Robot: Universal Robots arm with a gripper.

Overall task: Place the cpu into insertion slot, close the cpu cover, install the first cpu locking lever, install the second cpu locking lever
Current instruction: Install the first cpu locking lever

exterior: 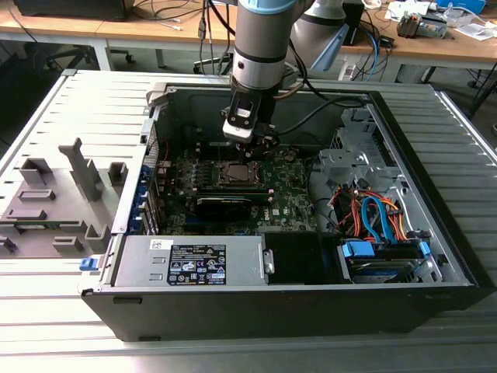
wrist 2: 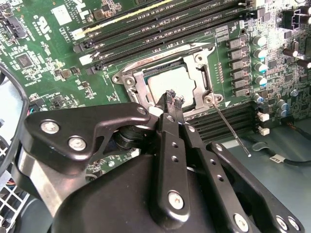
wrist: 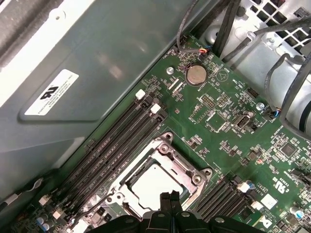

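**Black fingers pressed together at the rim of the covered socket**

Black metal gripper: in both wrist views the two fingers meet with no gap. Nothing shows between them. The tips sit at the edge of the socket; I cannot tell whether they touch the metal.

Just beyond the tips lies the small flat square cpu with a silver-grey top. It is seated in the square metal-rimmed insertion slot. The thin silvery cpu cover, a frame plate with a square window, lies flat over it, and the chip shows through the window.

A thin bare metal lever rod runs from one socket corner out across the nearby slots. Its free end is over the grey floor beyond the board's edge, so this lever is not latched. The state of the other lever is not clear.

Around the socket is the green circuit board with long black memory slots on two sides. A round silver coin cell is further off.

In the exterior view the arm stands upright over the open black computer case, gripper just above the socket. Long black memory slots lie near the socket, a grey power supply box beyond it. Blue and orange cables are on the exterior view's right.
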